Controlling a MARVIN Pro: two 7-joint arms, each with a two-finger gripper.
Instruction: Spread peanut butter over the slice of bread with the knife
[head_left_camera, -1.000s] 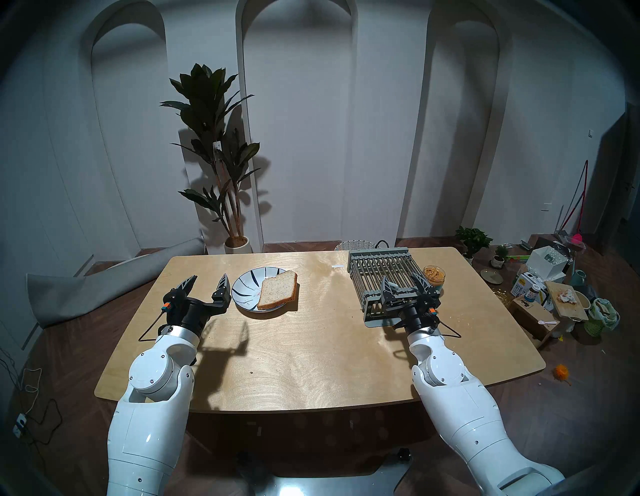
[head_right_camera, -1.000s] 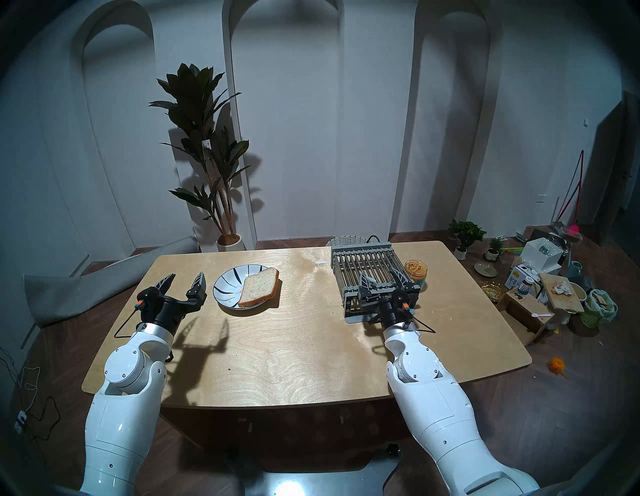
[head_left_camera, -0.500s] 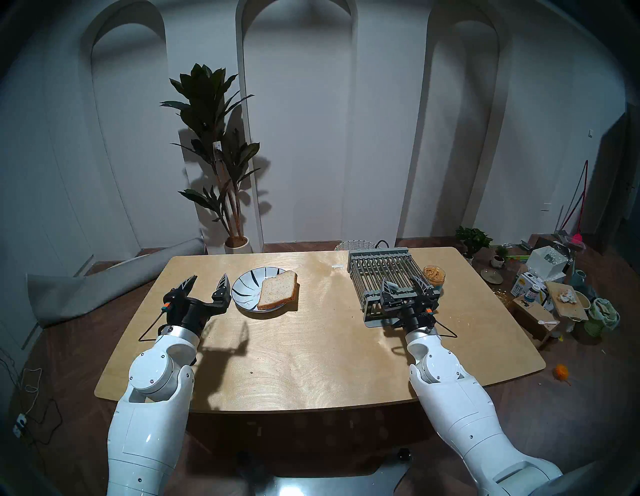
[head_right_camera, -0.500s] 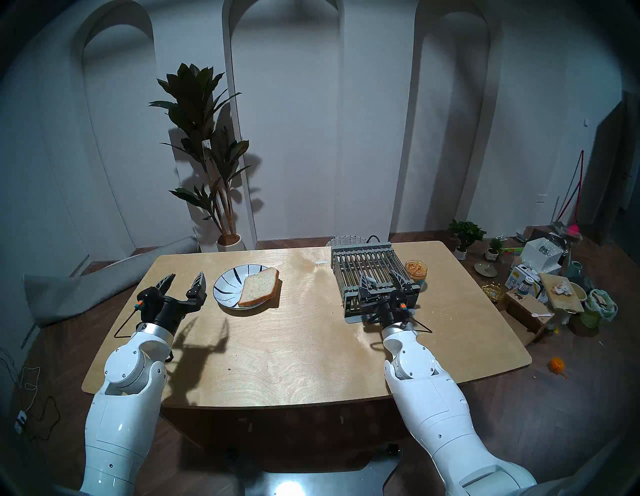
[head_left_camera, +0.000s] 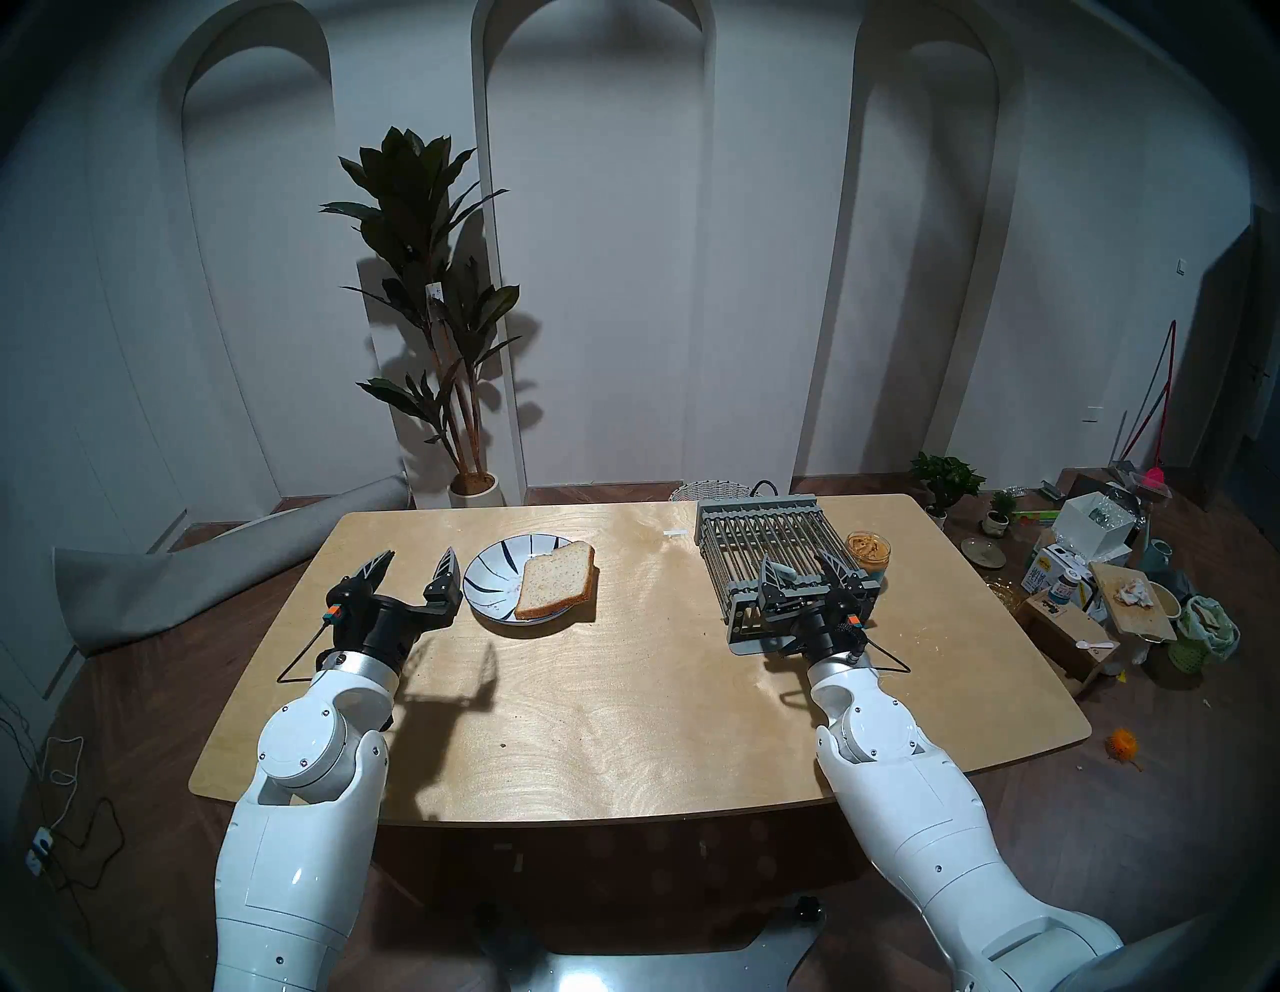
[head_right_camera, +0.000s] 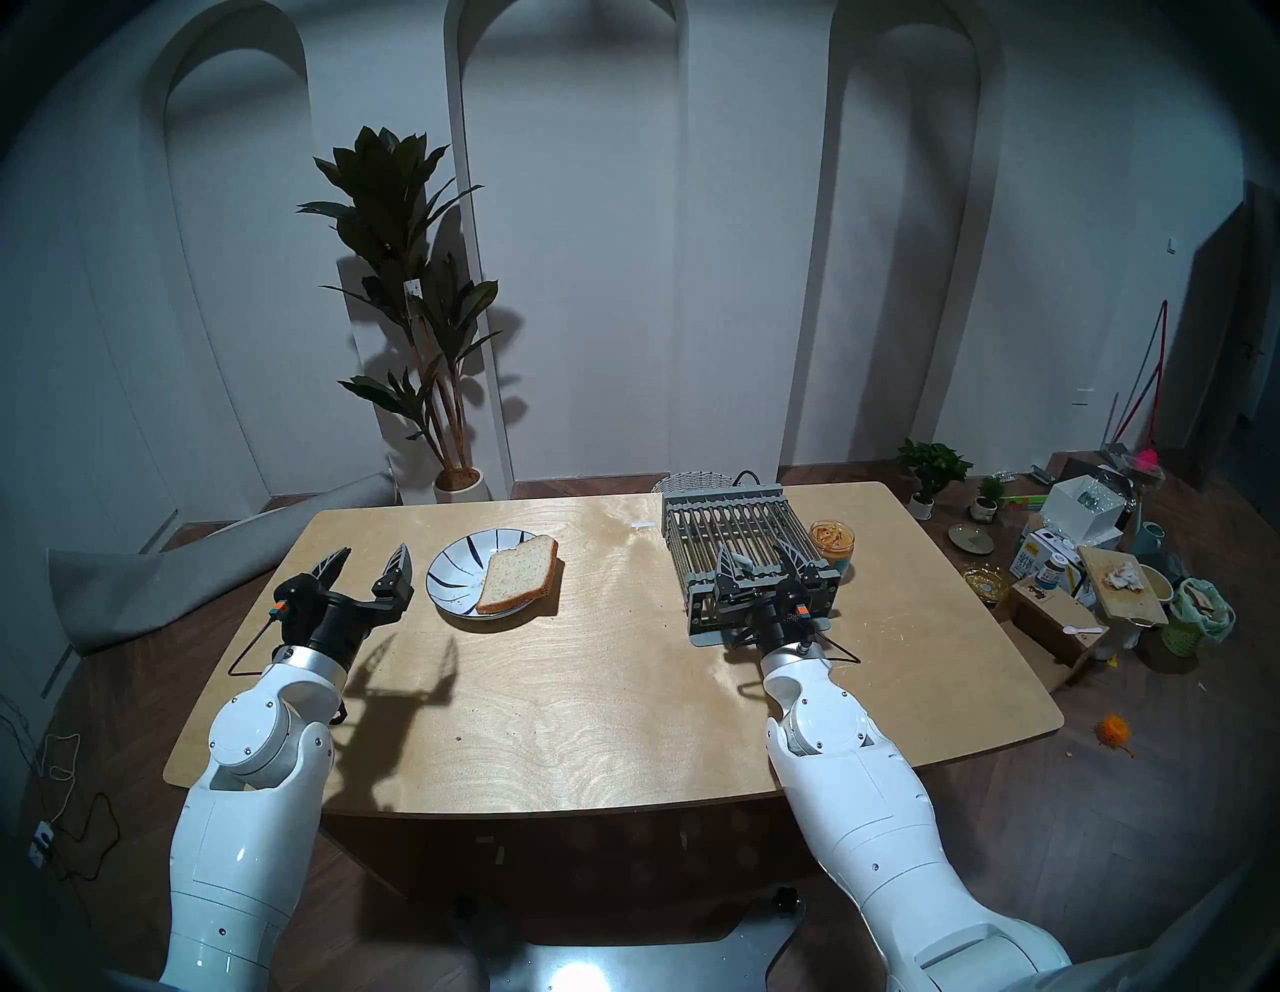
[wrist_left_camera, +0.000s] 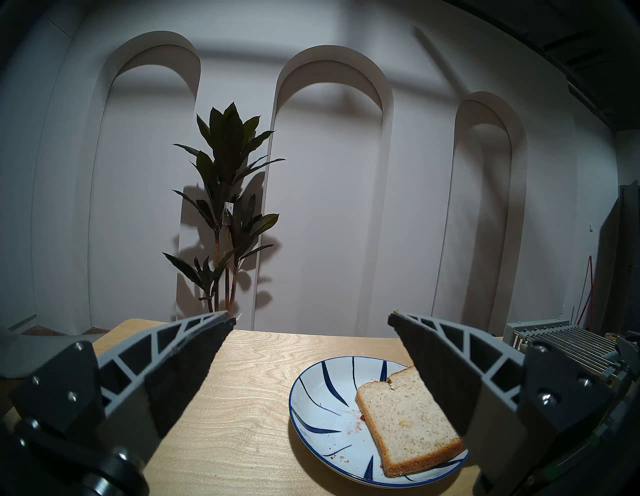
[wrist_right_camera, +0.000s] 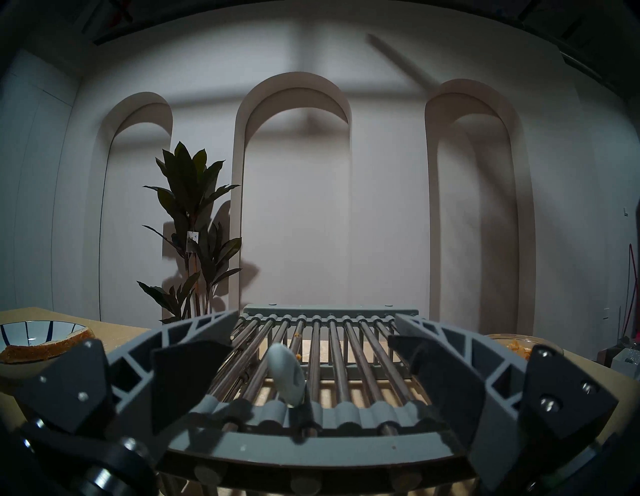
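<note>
Head stereo left: right gripper (head_left_camera: 803, 564) narrowed slightly since a second ago, jaws apart over grey rack (head_left_camera: 751, 537); left gripper (head_left_camera: 415, 558) unchanged, wide apart beside slice of bread (head_left_camera: 554, 580) on plate (head_left_camera: 488, 578). Right wrist alone: knife (wrist_right_camera: 287, 372) handle between rack bars, ungripped

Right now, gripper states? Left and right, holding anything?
Left gripper: open, empty, beside the plate.
Right gripper: open, empty, jaws either side of the knife handle on the rack.

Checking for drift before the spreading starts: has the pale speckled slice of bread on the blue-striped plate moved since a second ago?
No. The slice of bread overhangs the plate's right rim just as before.
</note>
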